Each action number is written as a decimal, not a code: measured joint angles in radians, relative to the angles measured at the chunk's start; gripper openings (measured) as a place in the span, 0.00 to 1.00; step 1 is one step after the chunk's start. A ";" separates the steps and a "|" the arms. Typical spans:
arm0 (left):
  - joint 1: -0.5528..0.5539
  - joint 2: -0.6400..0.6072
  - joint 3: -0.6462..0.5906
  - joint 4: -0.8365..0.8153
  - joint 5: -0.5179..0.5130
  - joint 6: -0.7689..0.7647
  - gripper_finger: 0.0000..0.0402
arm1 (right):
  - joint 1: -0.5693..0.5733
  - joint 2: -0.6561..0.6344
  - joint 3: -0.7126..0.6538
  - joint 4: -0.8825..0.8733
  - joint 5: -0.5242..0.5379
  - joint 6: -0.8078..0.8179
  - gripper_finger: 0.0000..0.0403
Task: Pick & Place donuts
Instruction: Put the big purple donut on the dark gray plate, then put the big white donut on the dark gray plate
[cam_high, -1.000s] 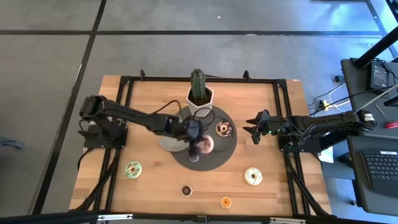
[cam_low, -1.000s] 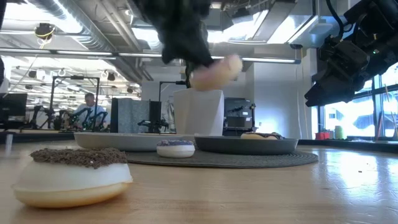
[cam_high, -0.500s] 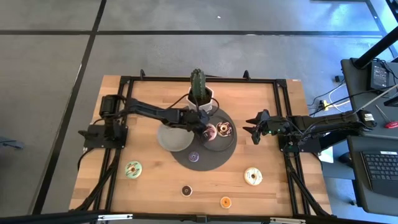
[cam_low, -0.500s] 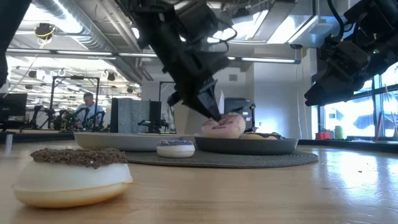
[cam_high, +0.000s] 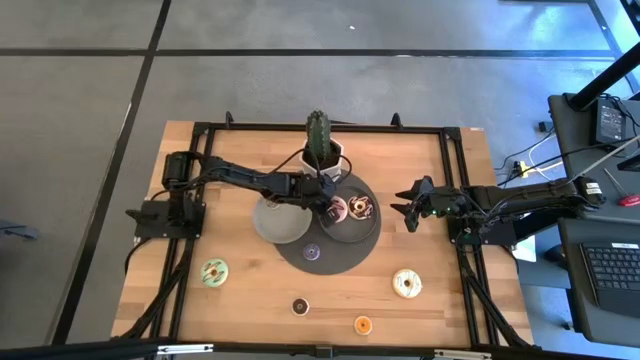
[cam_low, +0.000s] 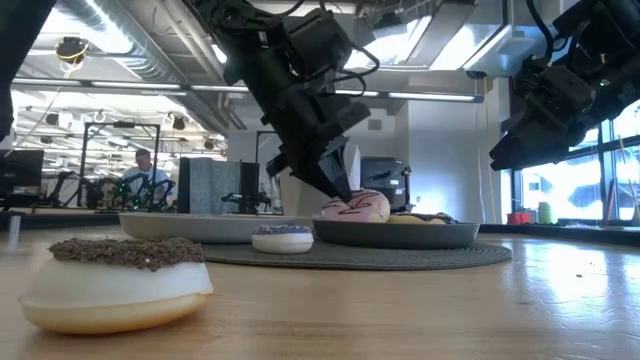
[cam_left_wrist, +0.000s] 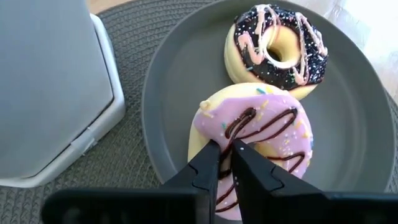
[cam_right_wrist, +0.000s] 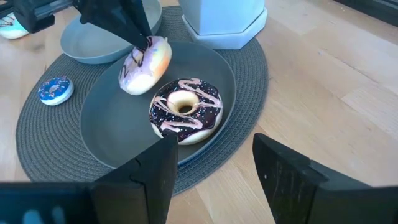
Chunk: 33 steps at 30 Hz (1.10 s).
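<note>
My left gripper (cam_high: 328, 207) (cam_left_wrist: 225, 163) is over the dark grey plate (cam_high: 350, 230) on the round woven mat, starting to open on the pink-frosted donut (cam_high: 338, 210) (cam_right_wrist: 144, 64). A chocolate-frosted donut (cam_high: 359, 208) (cam_left_wrist: 280, 50) lies flat on the same plate beside it. A small blue donut (cam_high: 311, 252) rests on the mat. The green donut (cam_high: 213, 271), the cream donut (cam_high: 406, 283), a tiny dark one (cam_high: 299, 306) and an orange one (cam_high: 362, 324) lie on the bare wood. My right gripper (cam_high: 405, 212) hangs open above the table, right of the mat. My left gripper holds the pink donut at its upper rim (cam_right_wrist: 148, 45) between the two fingers (cam_left_wrist: 208, 165). They slant down from above and from the table's left. The donut stands tilted on edge, its lower rim (cam_right_wrist: 134, 87) on the dark plate, close beside the chocolate donut.
A light grey plate (cam_high: 275, 222) lies half on the mat, left of the dark one. A white pot with a cactus (cam_high: 321, 160) stands at the mat's far side, right behind my left gripper. Open wood lies near the table's front edge between the loose donuts.
My left gripper carried the pink donut from above the mat's near part toward the far right, over the dark plate, then came down. The donut went from hanging high in the air to resting its lower rim on the plate beside the chocolate donut. The fingers are starting to open to let it go.
</note>
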<state>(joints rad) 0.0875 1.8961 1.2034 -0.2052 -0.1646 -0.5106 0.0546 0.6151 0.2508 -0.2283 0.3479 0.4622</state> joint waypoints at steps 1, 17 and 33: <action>0.000 0.000 0.000 0.001 0.000 0.000 0.11 | 0.000 0.000 0.000 0.000 0.000 0.000 0.52; -0.001 0.000 0.000 0.000 -0.063 -0.003 0.27 | 0.000 0.000 0.000 0.000 0.000 0.003 0.52; -0.048 -0.115 0.000 -0.015 -0.107 0.142 0.42 | 0.056 0.014 0.133 -0.028 -0.275 -0.206 0.52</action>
<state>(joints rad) 0.0394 1.7812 1.2037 -0.2202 -0.2716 -0.3685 0.1101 0.6294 0.3834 -0.2559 0.0726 0.2564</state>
